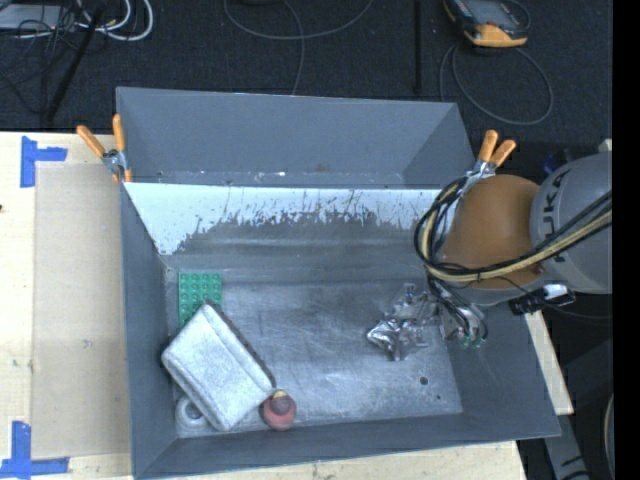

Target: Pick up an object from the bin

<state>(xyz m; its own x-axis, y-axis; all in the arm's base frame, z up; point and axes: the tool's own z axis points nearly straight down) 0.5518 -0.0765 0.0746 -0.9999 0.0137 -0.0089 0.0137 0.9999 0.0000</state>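
My gripper (398, 336) hangs low over the bare floor in the right half of the bin, under the orange-brown wrist cover. No loose thing lies right beside it. The nearest thing is a small red and tan round object (279, 410) near the front wall, well to the gripper's left. Next to that lies a pale grey speckled rectangular block (216, 366), tilted on a diagonal.
A green studded plate (198, 293) lies flat against the left wall, partly under the grey block. A small grey ring-shaped piece (190, 412) peeks out at the front left corner. The arm and its cables reach in over the right rim.
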